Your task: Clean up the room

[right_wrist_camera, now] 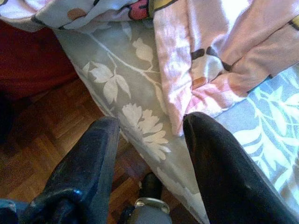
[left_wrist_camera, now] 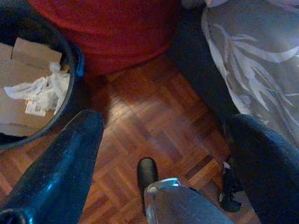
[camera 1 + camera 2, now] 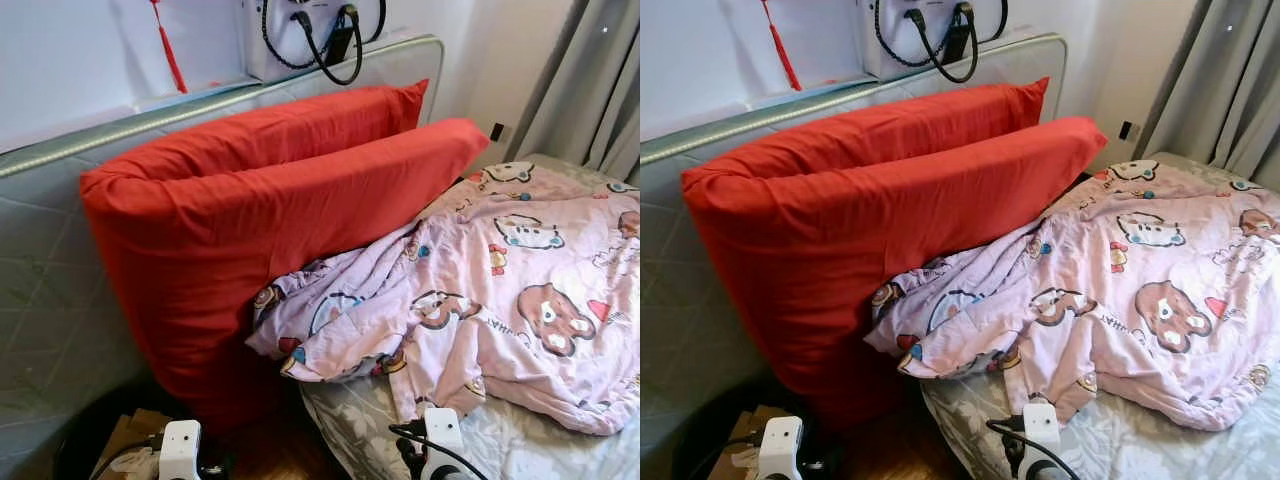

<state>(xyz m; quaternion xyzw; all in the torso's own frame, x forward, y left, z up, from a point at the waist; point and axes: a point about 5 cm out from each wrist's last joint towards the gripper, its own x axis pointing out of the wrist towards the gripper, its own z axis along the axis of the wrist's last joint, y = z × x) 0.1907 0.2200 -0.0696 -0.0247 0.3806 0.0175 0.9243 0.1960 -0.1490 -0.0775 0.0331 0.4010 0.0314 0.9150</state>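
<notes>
A pink cartoon-print blanket (image 3: 500, 290) lies crumpled across the bed, its edge hanging toward the floor. One big red cushion (image 3: 270, 210), folded double, leans against the grey quilted headboard (image 3: 50, 300), reaching down beside the bed. My right gripper (image 1: 152, 154) is open and hovers over the bed's edge, close to the blanket's hem (image 1: 187, 88). My left gripper (image 2: 163, 158) is open above the wooden floor (image 2: 154, 121), between the bin and the bed. The tops of both wrists show at the lower edge of the eye views.
A dark round bin (image 2: 70, 65) holding cardboard and crumpled paper stands on the floor left of the cushion. The grey leaf-print sheet (image 1: 135, 79) covers the mattress. A white handbag (image 3: 300, 30) sits on the headboard ledge. Grey curtains (image 3: 590, 80) hang at the far right.
</notes>
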